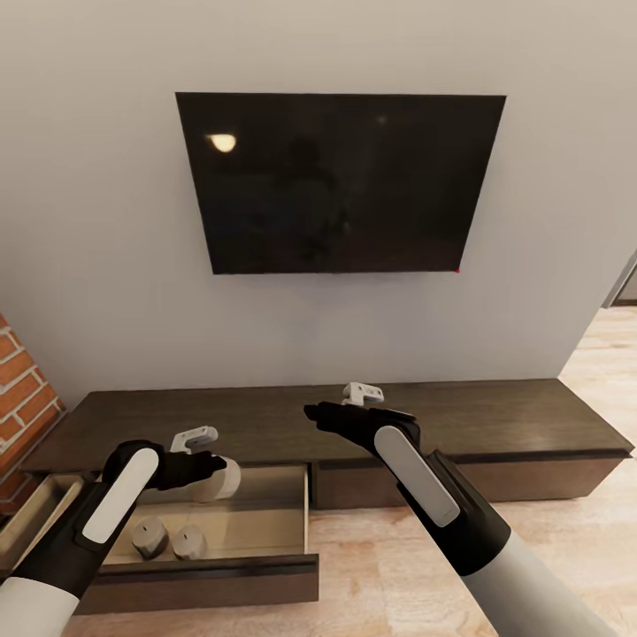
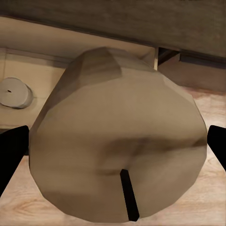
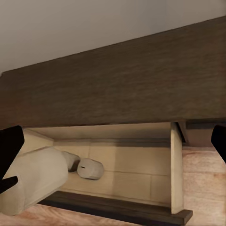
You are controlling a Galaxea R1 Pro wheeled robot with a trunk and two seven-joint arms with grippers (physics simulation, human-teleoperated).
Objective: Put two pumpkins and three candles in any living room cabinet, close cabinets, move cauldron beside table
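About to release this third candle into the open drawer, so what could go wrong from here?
1. The held candle lies sideways in the left end effector; released, it may roll.
2. It could knock the two candles already in the drawer.
3. The drawer is open and must be shut afterwards.

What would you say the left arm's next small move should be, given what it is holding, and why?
Probably lower the candle into the open drawer and release it. The left gripper is shut on it above the drawer's pale interior, where two other candles already lie, with bare floor beside them. The right gripper hovers over the cabinet top, out of the way.
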